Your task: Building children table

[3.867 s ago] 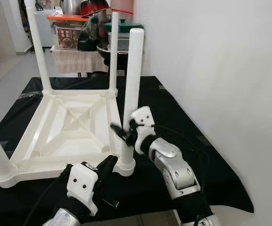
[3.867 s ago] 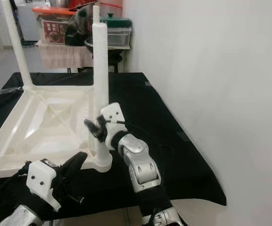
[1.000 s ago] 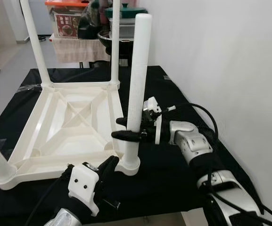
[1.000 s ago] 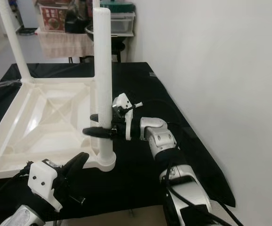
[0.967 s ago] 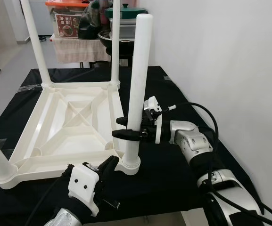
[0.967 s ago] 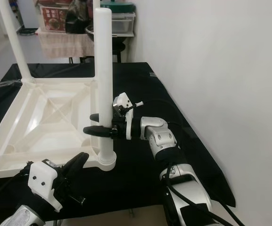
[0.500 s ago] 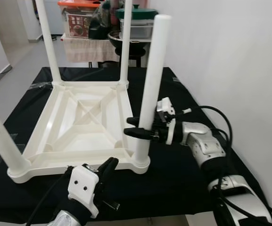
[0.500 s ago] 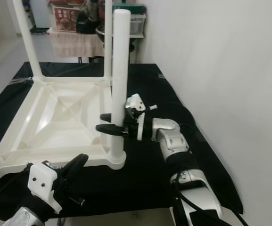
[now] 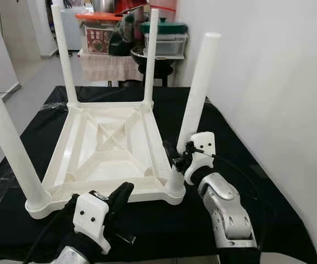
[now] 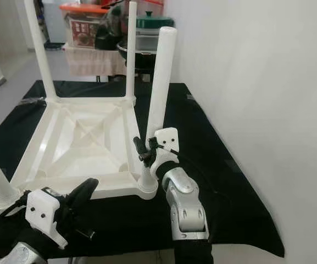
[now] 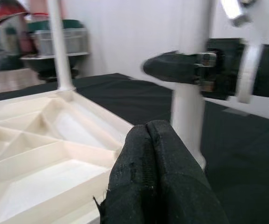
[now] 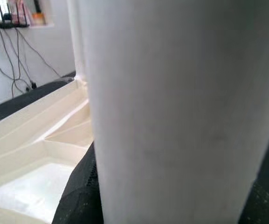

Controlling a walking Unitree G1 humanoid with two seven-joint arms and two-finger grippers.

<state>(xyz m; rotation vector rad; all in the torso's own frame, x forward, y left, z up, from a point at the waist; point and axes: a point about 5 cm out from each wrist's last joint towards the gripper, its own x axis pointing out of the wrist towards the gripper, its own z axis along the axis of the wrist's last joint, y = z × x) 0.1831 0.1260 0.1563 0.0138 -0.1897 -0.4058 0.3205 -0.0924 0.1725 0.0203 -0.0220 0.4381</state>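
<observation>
White plastic children's table (image 9: pixel 111 146) upside down (four legs up), right end effector (image 9: pixel 177 157) clamping near leg (image 9: pixel 196 104)

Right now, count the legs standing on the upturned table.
4: far-left leg, far-right leg, near-left leg, and near-right leg, gripped low by the right gripper.

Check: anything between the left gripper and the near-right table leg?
Only the tabletop's near rim and corner socket; the left gripper, fingers shut, hangs just short of that rim, while the right gripper clamps the leg. Left eye view.
</observation>
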